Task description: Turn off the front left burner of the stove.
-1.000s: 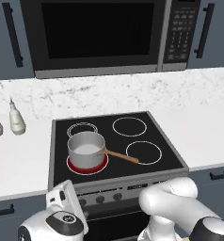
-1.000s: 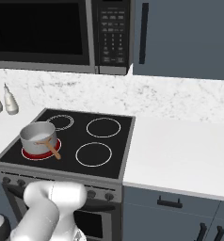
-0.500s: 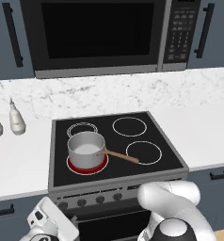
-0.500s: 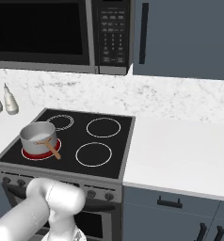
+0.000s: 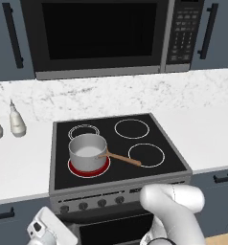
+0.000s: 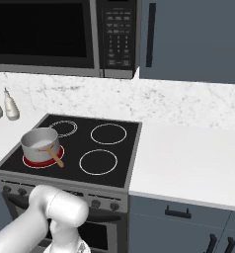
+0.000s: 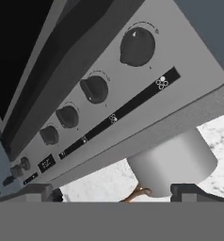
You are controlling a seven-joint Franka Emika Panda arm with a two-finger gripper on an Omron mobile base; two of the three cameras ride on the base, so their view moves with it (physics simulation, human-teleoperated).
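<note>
Now hand (image 7: pixel 116 190) sits low before stove (image 5: pixel 130 191) front, fingers spread apart, grasping nothing — knob row just ahead, untouched. Front left burner (image 5: pixel 89 168) glows red under saucepan (image 5: pixel 87 152), above and beyond hand. Judgement: pick nearest large knob (image 7: pixel 137 46) — centre fingers around it, close squarely, then twist; avoid neighbouring knob (image 7: pixel 95 89).

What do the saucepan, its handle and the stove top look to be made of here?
The saucepan looks like brushed steel: matte grey walls with a pale sheen. Its handle looks wooden, a warm brown stick. The stove top looks like black glass, flat and glossy with burner rings drawn on it; the front left burner glows red beneath the pan.
</note>
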